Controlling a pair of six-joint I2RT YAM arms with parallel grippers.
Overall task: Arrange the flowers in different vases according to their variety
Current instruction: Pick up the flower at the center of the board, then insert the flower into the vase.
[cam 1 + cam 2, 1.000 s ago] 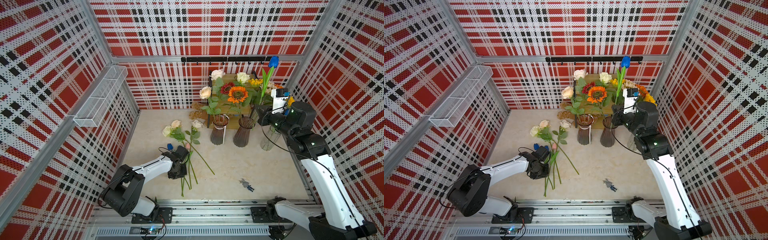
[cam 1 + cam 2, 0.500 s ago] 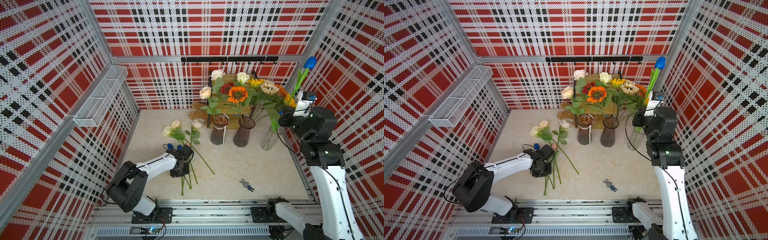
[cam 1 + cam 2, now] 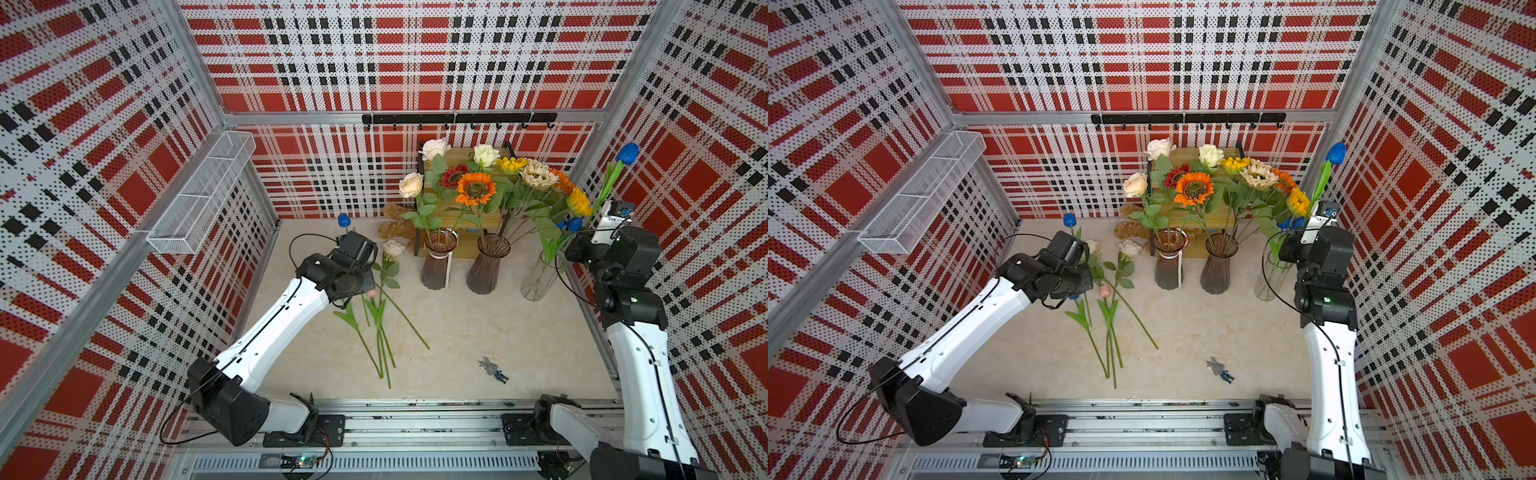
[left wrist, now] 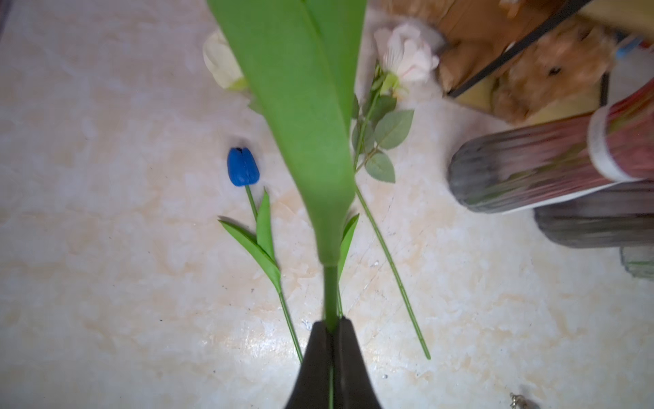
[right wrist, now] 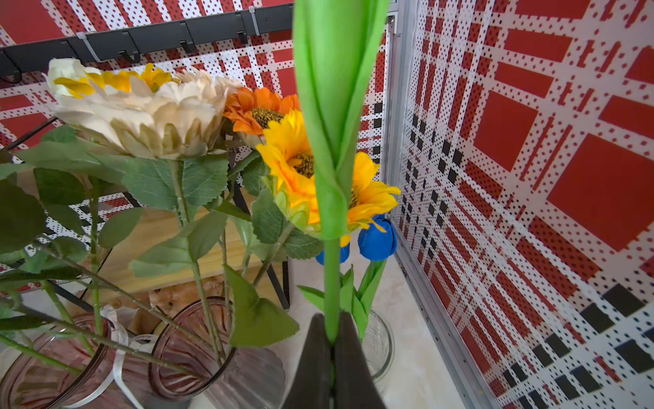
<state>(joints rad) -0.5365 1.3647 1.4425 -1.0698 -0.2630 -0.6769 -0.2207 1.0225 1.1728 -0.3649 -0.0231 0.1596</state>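
Note:
My left gripper (image 4: 331, 324) is shut on the stem of a blue tulip (image 3: 344, 220) and holds it tilted above the floor. A second blue tulip (image 4: 242, 171), a pink tulip (image 3: 1104, 291) and cream roses (image 3: 392, 248) lie below it. By the right wall, my right gripper (image 5: 332, 333) is shut on another blue tulip (image 3: 626, 153), just above the clear vase (image 3: 540, 278), which holds two blue tulips (image 5: 377, 237). One ribbed vase (image 3: 436, 266) holds roses (image 3: 410, 185). The other ribbed vase (image 3: 486, 266) holds sunflowers (image 3: 476, 189).
A wooden rack (image 3: 457, 208) and a plush toy (image 3: 392, 226) stand behind the vases. A small figurine (image 3: 492, 369) lies near the front rail. A white wire basket (image 3: 199, 195) hangs on the left wall and a black hook rail (image 3: 457, 118) on the back wall.
My left gripper closed on a blue tulip stem on the floor and lifted it. My right arm swung right with its tulip, from over the ribbed vases to the clear vase.

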